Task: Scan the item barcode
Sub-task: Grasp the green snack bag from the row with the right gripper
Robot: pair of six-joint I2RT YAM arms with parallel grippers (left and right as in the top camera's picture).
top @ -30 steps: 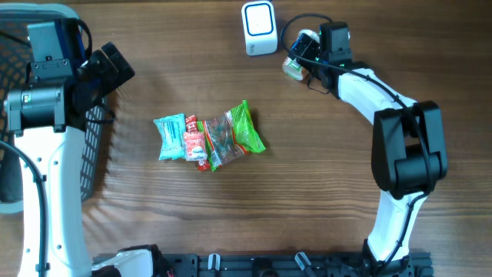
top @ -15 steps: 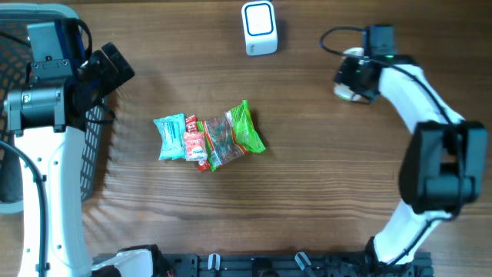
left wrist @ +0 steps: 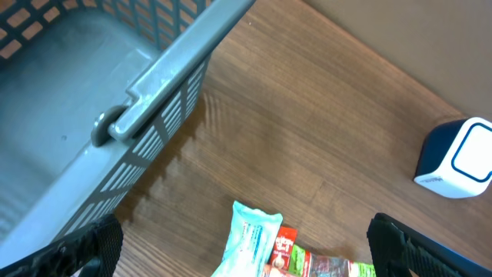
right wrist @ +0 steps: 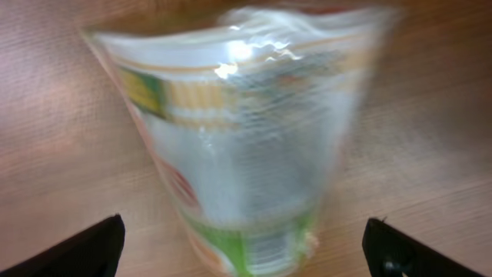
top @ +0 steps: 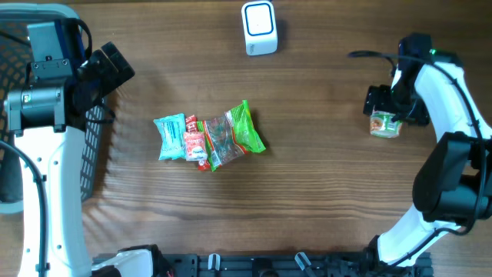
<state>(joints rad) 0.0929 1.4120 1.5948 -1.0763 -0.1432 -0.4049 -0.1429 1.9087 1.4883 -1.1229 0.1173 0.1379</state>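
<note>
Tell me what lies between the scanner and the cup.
Nothing. In the overhead view only bare table runs from the scanner to the cup.

No legible text — all blurred.

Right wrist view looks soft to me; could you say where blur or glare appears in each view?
Right wrist: the plastic-wrapped cup is blurred, with white glare near its top. Left wrist: basket and scanner sharp. Overhead: evenly lit, snack packets crisp.
</note>
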